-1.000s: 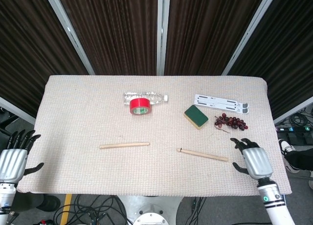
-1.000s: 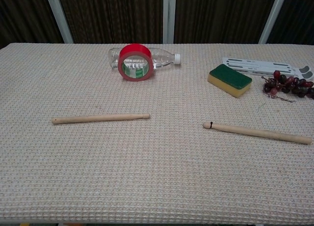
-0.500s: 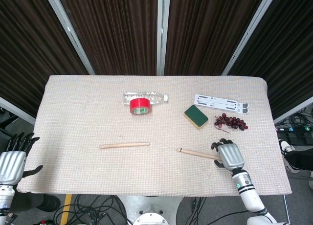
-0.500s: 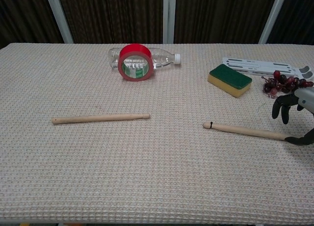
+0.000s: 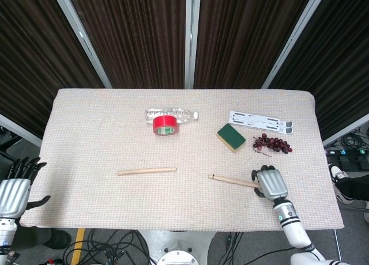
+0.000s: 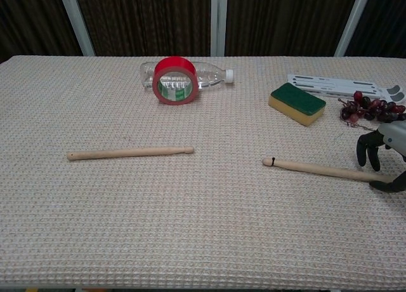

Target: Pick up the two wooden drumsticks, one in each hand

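Two wooden drumsticks lie flat on the beige cloth-covered table (image 5: 86,121). The left drumstick (image 5: 147,171) (image 6: 130,153) rests alone at centre-left. The right drumstick (image 5: 233,181) (image 6: 317,169) lies at centre-right, tip pointing left. My right hand (image 5: 271,183) (image 6: 384,159) is down at the table around its butt end, with fingers (image 6: 366,150) behind the stick and thumb in front, apart and not closed on it. My left hand (image 5: 14,190) hangs off the table's left edge with fingers spread, holding nothing; the chest view does not show it.
At the back stand a red tape roll (image 5: 164,125) against a lying clear bottle (image 5: 180,114). A green-and-yellow sponge (image 5: 231,136), a bunch of dark grapes (image 5: 272,143) and a white folding stand (image 5: 260,122) lie right of them, just behind my right hand.
My right hand has moved left from the table's right edge onto the butt end of the right drumstick and sunk to the table. The left hand has barely moved. Neither drumstick has moved.
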### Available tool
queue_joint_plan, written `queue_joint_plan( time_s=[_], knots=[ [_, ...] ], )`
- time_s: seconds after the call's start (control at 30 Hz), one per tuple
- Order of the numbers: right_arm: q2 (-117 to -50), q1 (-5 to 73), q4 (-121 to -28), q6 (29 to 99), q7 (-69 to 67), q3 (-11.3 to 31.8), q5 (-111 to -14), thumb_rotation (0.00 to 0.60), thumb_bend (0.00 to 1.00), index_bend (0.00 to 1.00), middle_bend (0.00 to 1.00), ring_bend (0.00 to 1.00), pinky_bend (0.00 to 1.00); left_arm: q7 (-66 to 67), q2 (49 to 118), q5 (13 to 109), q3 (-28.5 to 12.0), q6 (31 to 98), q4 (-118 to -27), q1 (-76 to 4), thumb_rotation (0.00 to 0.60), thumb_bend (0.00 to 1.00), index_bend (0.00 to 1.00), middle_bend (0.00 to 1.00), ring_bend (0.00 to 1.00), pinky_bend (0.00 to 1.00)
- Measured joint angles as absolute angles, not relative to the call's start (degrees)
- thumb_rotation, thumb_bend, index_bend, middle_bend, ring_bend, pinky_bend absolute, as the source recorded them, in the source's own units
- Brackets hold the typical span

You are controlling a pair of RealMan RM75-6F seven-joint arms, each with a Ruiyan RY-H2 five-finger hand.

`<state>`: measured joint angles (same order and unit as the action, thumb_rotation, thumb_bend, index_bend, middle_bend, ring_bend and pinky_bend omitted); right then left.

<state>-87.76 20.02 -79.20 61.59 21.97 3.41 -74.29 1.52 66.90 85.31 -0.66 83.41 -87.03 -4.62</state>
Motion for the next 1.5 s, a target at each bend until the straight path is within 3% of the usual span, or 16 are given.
queue_joint_plan(
  time_s=[0.73, 0.9, 0.97, 1.07, 1.33, 1.5],
  knots=[
    [-88.68, 21.02, -77.79, 60.55, 21.27, 2.36, -73.89, 0.600, 0.31, 0.51, 0.55, 0.29, 0.32, 1.29, 67.11, 84.94, -0.73, 82.93, -86.49, -4.59, 0.600, 0.00, 0.19, 0.11, 0.03, 0.02],
    [-88.59, 21.20, -78.04, 60.47, 21.41, 2.18, -73.89, 0.600, 0.46, 0.51, 0.55, 0.29, 0.32, 1.24, 67.13, 85.31, -0.74, 82.56, -86.26, -5.00, 0.600, 0.00, 0.19, 0.11, 0.03, 0.02],
    [-88.48, 21.23, -78.15, 60.67, 21.36, 2.21, -74.01, 0.600, 0.64, 0.52, 0.56, 0.31, 0.32, 1.25, 67.13, 85.49, -0.84, 82.44, -86.18, -5.26, 0.600, 0.00, 0.19, 0.11, 0.03, 0.02],
    [-88.19, 21.20, -78.42, 61.35, 21.01, 2.33, -74.35, 0.600, 0.78, 0.53, 0.57, 0.32, 0.33, 1.45, 67.08, 85.89, -1.02, 82.09, -86.06, -5.87, 0.600, 0.00, 0.19, 0.11, 0.03, 0.02],
    [-85.63, 21.40, -79.62, 63.50, 18.74, 3.06, -76.64, 0.600, 0.91, 0.53, 0.57, 0.33, 0.34, 1.84, 67.67, 86.78, -2.61, 79.72, -86.02, -9.34, 0.600, 0.00, 0.20, 0.11, 0.03, 0.06],
    [-81.47, 22.57, -82.60, 64.04, 17.48, 4.17, -78.60, 0.600, 0.91, 0.53, 0.57, 0.33, 0.34, 1.79, 69.46, 86.37, -4.23, 76.12, -86.83, -12.85, 0.600, 0.00, 0.31, 0.26, 0.19, 0.21]
  ],
)
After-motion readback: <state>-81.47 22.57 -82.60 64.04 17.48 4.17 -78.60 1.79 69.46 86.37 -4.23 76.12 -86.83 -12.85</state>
